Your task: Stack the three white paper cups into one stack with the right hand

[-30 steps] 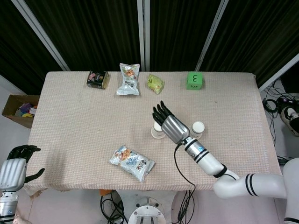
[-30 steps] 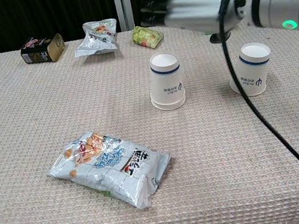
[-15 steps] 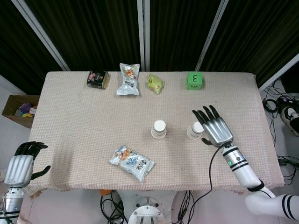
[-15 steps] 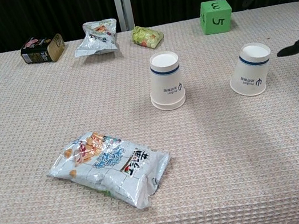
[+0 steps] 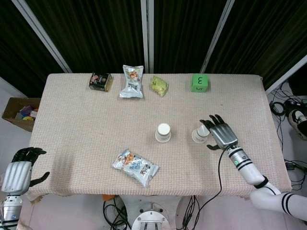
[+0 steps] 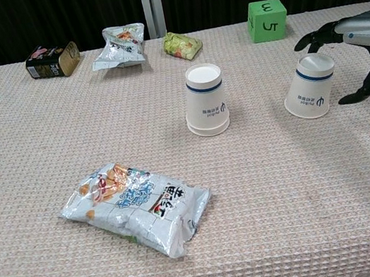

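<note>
While the right hand (image 5: 221, 134) closed in on the lone cup (image 6: 310, 86), fingers spread around it and not yet gripping, the cup stack (image 6: 205, 99) stood well left of that cup. Next move probably called for a firm grip, a lift, then seating it over the stack. Open cloth lay between them; the table edge (image 5: 277, 139) was right of the lone cup. The left hand (image 5: 17, 171) hung off-table, fingers loosely apart.

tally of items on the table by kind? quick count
Paper cup items, upside down: 2, the left stack and the right single cup
Snack bags: 2, one near and one far
Dark tin: 1
Green wrapped item: 1
Green cube: 1
Total: 7
</note>
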